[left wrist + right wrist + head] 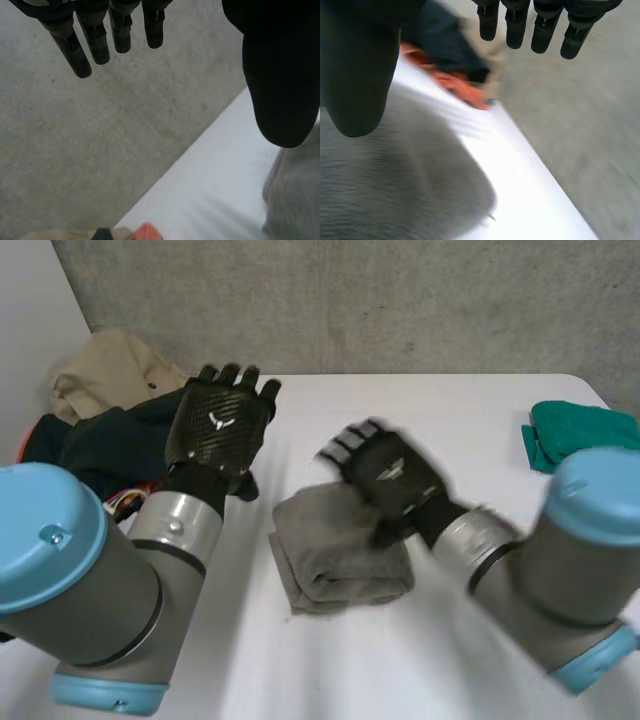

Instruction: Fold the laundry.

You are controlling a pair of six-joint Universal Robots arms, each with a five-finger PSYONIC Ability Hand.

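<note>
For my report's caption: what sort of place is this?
Probably a lab or test room: a bare concrete wall, a plain white table, and a heap of clothes beside a folded grey towel.

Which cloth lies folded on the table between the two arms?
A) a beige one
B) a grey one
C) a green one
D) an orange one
B: the grey cloth lies folded mid-table by the right hand, while the green cloth sits at the far right edge of the table and the beige garment is in the pile at the left.
</note>
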